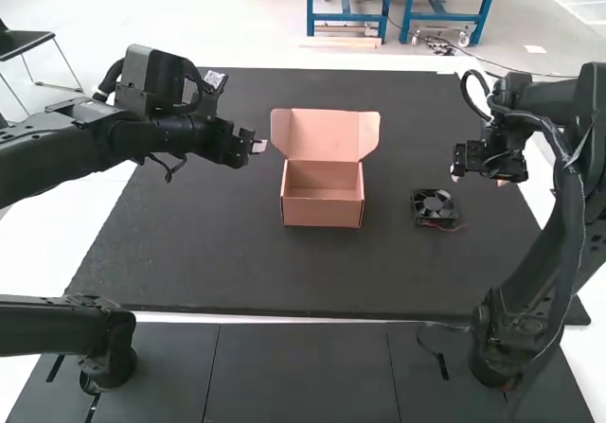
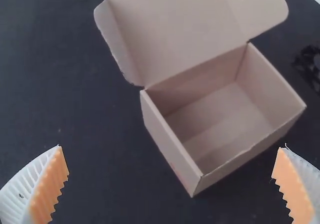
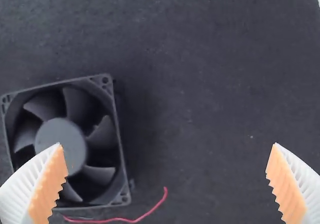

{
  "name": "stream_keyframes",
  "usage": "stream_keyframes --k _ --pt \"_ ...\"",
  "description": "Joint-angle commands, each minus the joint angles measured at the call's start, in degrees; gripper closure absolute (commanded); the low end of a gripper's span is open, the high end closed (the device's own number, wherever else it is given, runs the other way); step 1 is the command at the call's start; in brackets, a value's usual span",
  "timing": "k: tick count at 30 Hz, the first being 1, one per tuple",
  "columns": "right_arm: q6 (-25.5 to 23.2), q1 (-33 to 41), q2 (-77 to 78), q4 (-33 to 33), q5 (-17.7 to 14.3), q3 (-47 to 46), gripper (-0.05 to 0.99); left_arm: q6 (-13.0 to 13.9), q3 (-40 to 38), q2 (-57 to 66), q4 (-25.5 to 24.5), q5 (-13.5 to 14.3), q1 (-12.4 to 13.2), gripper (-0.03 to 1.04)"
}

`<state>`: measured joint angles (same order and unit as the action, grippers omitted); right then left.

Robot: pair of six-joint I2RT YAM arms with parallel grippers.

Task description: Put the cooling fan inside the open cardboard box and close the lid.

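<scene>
Beside the cardboard box point(image 1: 322, 196), the cooling fan point(image 3: 75, 126) looks light, rigid, so pinch its frame edges; right end effector point(image 3: 165, 156) hovers wide open, empty.

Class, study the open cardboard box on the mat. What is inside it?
Nothing visible: the cardboard box shows a bare floor and plain inner walls. Its near walls cover a strip of the floor. The fan lies outside, on the mat.

Black mat point(image 1: 189, 253), white table point(image 1: 38, 243) beneath
</scene>
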<state>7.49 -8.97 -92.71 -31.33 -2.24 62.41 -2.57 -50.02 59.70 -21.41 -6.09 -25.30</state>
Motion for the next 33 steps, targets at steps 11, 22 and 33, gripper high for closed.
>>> stream_keyframes --k 11,22,33 --pt "5.0 -0.4 -5.9 -1.5 -1.3 3.8 0.03 0.5 -1.7 -0.2 0.2 -1.0 -0.2 0.05" --pt "6.0 -0.4 -10.0 -3.3 -1.1 5.2 0.03 0.5 -1.8 -0.2 0.4 -1.0 -0.1 0.05" --pt "5.9 -0.4 -13.0 -4.4 -0.9 6.7 0.03 0.5 -1.8 0.2 0.0 -1.1 -0.2 0.05"
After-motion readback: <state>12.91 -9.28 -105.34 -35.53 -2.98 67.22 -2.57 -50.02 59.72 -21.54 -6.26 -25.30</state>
